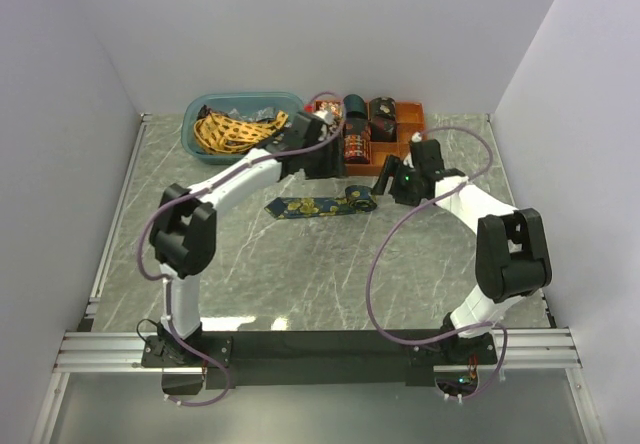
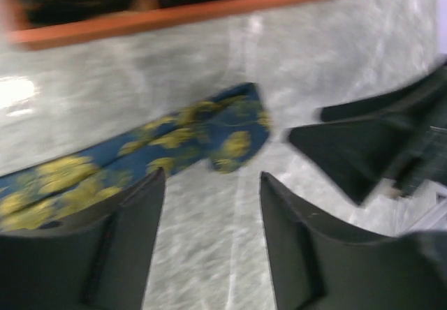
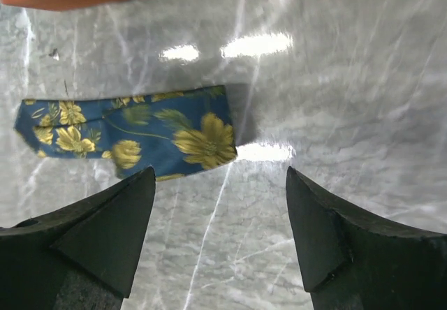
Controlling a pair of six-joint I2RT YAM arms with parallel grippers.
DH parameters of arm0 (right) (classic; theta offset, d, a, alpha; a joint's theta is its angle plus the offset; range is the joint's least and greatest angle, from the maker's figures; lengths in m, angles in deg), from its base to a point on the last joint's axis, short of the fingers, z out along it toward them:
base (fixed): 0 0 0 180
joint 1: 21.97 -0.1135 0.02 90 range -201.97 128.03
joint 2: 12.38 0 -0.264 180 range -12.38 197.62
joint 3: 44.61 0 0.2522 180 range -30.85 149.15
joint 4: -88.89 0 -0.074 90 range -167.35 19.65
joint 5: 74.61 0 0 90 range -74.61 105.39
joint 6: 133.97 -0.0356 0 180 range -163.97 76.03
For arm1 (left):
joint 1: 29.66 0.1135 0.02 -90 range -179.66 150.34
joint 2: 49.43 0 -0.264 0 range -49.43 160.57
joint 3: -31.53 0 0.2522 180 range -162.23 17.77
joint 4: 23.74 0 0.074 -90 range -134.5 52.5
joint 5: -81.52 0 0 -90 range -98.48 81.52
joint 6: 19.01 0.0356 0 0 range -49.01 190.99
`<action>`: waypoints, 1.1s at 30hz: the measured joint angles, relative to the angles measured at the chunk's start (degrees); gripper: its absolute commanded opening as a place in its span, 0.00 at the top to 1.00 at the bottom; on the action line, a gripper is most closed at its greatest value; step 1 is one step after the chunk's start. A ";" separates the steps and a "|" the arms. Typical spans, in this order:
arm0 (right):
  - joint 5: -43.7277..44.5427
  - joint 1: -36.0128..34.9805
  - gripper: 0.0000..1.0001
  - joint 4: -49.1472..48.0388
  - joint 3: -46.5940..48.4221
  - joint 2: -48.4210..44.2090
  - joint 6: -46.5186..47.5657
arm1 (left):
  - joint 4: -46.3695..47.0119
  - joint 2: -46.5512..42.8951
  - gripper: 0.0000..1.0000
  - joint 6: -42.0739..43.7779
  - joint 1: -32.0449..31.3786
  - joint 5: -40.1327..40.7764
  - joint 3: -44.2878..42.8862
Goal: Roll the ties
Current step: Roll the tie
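Blue-gold tie [image 1: 318, 206] lies mid-worktop [image 1: 300, 284], right end already rolled into a thick coil. Left tool [image 2: 213, 233] and right tool [image 3: 220, 233] both agape, empty. Finished rolls [image 1: 357, 147] in far tray [image 1: 412, 122]; loose ties [image 1: 232, 129] wait in basket [image 1: 192, 136].

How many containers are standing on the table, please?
2. A teal bin stands at the back left with loose ties in it; an orange tray stands just right of it, holding rolled ties. The left arm hides part of both.
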 measured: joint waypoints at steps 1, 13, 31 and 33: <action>-2.43 1.27 0.19 -2.38 -2.34 0.00 -1.20 | -0.26 1.22 0.42 0.04 -0.87 -0.42 -1.53; -17.00 8.85 0.20 -21.07 -10.29 2.64 -8.83 | -0.59 12.70 0.55 0.26 -4.48 -5.64 -8.81; -26.88 9.01 0.20 -31.76 -12.61 11.13 -11.26 | -0.63 16.57 0.60 0.72 -4.22 -3.85 -8.74; -27.82 8.90 0.20 -33.09 -12.87 11.56 -11.76 | -0.57 16.94 0.60 0.72 -4.17 -3.69 -8.74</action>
